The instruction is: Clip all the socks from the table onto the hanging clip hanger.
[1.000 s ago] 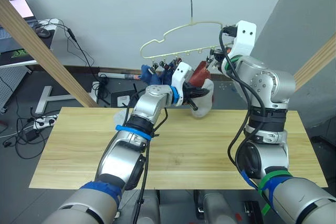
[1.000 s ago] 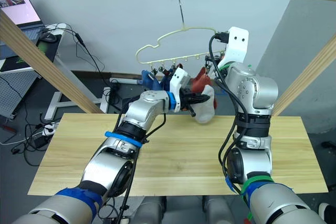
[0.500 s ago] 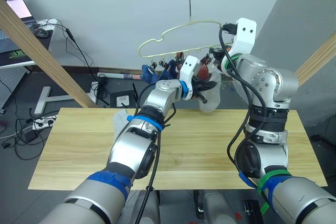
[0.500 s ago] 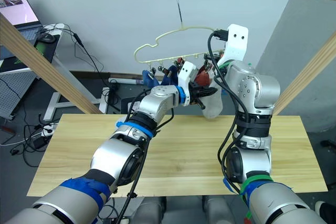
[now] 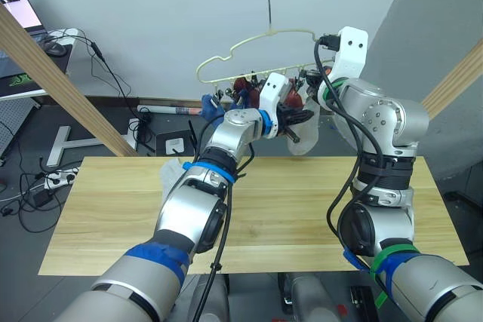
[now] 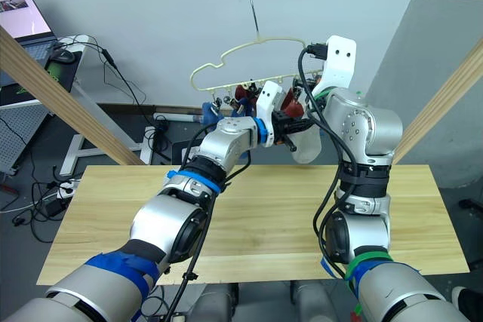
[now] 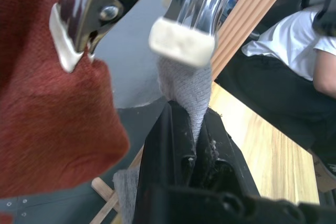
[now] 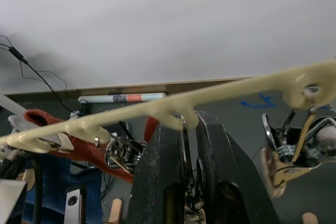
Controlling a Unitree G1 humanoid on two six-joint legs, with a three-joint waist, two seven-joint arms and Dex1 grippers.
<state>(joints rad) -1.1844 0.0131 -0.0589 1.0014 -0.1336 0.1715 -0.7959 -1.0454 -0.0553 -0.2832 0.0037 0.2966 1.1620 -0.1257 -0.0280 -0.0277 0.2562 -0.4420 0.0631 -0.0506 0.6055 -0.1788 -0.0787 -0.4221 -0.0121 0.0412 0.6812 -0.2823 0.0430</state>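
Note:
The pale yellow clip hanger (image 5: pixel 249 43) hangs by its hook from the wooden pole. Blue socks (image 5: pixel 211 107) and rust red socks (image 5: pixel 243 87) hang from its clips. My left gripper (image 5: pixel 300 117) is shut on a light grey sock (image 5: pixel 308 139), held just under the hanger's right end. In the left wrist view the sock's cuff (image 7: pixel 186 85) rises from the fingers to just beneath a clip's white pad (image 7: pixel 181 40). My right gripper (image 8: pixel 188 124) is at the hanger's bar, its fingers pressed on a metal clip. Another pale sock (image 5: pixel 167 175) lies on the table (image 5: pixel 302 209) behind my left arm.
Slanted wooden posts (image 5: pixel 53 73) frame both sides of the table. A desk with a laptop (image 5: pixel 19 5) and cables stands at the far left. A person in a white shirt (image 7: pixel 294 35) is beyond the table in the left wrist view.
My left gripper has lifted the grey sock up and to the right, from beside the hanging socks to the clips at the hanger's right end. The right gripper has stayed at the hanger.

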